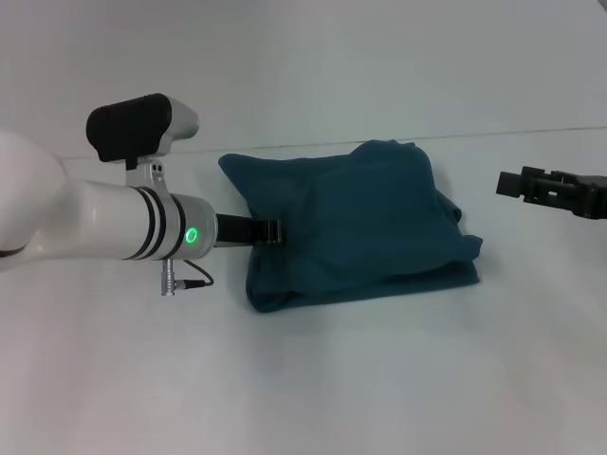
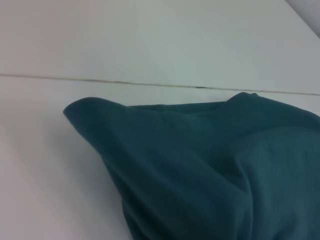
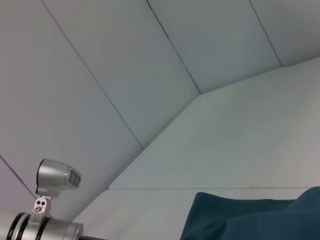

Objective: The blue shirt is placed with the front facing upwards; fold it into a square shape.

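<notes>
The blue shirt (image 1: 356, 227) lies folded in a lumpy, almost square bundle in the middle of the white tabletop (image 1: 313, 379). No letters show on it. The left tool (image 1: 268, 231) reaches in from the left and touches the shirt's left edge; I cannot tell if it is open or closed. The right tool (image 1: 508, 183) hangs off to the right, away from the shirt, and I cannot tell its state either.

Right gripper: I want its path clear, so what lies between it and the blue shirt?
Nothing: in the head view only bare white table separates the right gripper from the blue shirt.
</notes>
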{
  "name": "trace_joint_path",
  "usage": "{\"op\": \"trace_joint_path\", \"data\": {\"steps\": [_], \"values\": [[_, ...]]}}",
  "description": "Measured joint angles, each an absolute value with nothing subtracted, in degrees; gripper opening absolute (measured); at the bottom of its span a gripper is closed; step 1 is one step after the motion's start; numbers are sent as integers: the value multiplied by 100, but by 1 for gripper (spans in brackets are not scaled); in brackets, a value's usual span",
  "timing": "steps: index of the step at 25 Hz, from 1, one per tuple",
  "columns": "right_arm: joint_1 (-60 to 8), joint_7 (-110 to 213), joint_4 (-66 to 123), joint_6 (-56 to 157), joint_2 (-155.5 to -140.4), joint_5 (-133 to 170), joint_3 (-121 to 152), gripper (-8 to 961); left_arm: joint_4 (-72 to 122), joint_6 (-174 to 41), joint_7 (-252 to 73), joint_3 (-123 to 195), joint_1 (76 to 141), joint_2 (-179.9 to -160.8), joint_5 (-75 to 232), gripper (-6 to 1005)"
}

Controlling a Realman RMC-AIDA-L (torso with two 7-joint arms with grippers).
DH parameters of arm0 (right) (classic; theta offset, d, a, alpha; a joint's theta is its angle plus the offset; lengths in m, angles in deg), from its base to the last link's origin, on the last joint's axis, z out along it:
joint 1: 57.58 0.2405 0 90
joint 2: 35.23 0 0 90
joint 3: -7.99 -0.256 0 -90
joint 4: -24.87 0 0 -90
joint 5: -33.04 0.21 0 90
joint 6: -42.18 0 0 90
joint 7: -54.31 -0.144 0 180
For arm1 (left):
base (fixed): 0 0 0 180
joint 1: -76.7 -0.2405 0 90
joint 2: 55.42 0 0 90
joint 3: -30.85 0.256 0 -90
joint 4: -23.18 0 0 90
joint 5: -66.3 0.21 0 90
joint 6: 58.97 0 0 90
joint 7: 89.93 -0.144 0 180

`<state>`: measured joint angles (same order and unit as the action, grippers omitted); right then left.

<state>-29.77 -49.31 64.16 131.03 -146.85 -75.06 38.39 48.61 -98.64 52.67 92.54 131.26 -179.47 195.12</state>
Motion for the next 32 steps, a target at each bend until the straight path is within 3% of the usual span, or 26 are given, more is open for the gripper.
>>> {"op": "trace_joint_path", "data": {"steps": [5,11,24,32], "values": [[-2980,-4931,6416,13103,-14692,-7506,3792,924,4905,-9884,5264,9254,13108,-17967,19502,39],[-2987,-4964,6416,13103,-14695,-7507,3769,924,5079,-10293,5328,9195,12984,-17965,19491,41],[-2948,-5000,6416,13061,-14709,-7507,3743,924,6144,-11271,5832,9129,11948,-17903,19548,45],[-2917,-5038,6354,13054,-14711,-7507,3743,924,6261,-11498,5779,8575,11694,-17744,19744,48]]}}
